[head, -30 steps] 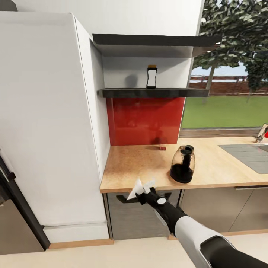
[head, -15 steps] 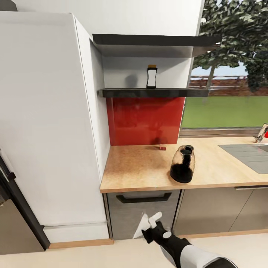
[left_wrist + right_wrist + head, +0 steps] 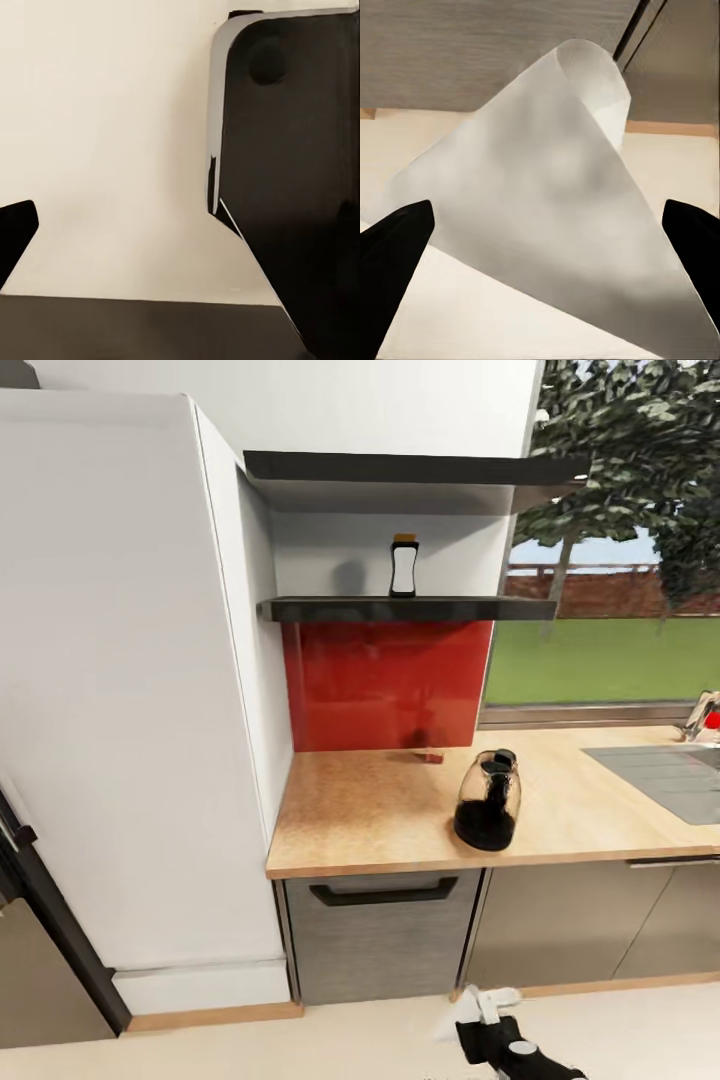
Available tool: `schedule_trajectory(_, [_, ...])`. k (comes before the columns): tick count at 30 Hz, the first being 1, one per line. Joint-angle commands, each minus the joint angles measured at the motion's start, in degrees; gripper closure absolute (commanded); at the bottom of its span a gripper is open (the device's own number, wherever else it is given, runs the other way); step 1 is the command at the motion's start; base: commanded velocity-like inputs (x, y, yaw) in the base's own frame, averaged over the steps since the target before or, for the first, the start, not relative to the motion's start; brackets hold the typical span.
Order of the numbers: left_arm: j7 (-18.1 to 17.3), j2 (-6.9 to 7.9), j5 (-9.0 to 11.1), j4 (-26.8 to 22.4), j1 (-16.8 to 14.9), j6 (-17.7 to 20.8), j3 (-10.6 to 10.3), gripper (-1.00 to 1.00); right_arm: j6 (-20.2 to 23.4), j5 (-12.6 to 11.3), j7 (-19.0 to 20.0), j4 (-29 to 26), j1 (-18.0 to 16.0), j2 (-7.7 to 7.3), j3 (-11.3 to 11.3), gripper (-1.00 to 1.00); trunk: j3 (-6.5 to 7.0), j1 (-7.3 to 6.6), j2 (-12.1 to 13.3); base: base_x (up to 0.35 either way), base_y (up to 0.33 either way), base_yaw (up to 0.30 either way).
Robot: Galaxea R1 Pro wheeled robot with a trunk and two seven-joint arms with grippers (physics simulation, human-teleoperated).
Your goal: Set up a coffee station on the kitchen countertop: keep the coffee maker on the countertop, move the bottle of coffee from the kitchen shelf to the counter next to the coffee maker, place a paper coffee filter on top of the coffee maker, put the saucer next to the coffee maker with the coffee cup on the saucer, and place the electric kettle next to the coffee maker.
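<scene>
White paper coffee filter (image 3: 547, 202) sits clamped in the right claw (image 3: 478, 1012); left claw's state unclear.

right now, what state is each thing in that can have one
coffee bottle: upright on the lower shelf, cap on
coffee maker: upright on the countertop, nothing on top
paper filter: cone shaped, between the right gripper's fingers, low over the floor
drawer under the countertop: closed
left gripper: too little visible to tell
</scene>
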Motion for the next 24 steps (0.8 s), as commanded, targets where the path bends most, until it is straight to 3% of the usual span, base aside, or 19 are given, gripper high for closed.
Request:
schedule_trajectory(1, [0.0,-0.14,0.1,-0.5,0.0,0.3,0.1,-1.0,-0.2,-1.3,-0.2,0.1,0.1,-0.26,0.5,1.0,-0.12,0.04,-0.1,0.0,0.0,-0.23])
schedule_trajectory(7, [-0.5,-1.32,0.1,-0.9,0.0,0.2,0.1,-1.0,2.8,-2.4,-0.2,0.1,1.7,-2.29,0.6,1.0,-0.07,0.04,-0.1,0.0,0.0,-0.262])
schedule_trajectory(17, [-0.2,-1.29,-0.2,-0.8,0.0,0.3,0.1,-1.0,3.6,-2.5,-0.3,0.1,2.8,-2.6,0.6,1.0,0.12,0.04,-0.1,0.001,-0.001,-0.286])
schedule_trajectory(24, [0.3,-1.32,-0.7,-0.4,0.0,0.3,0.1,-1.0,3.6,-2.7,-0.3,0.0,2.8,-2.94,0.5,1.0,0.12,0.04,-0.1,0.203,-0.14,-0.298])
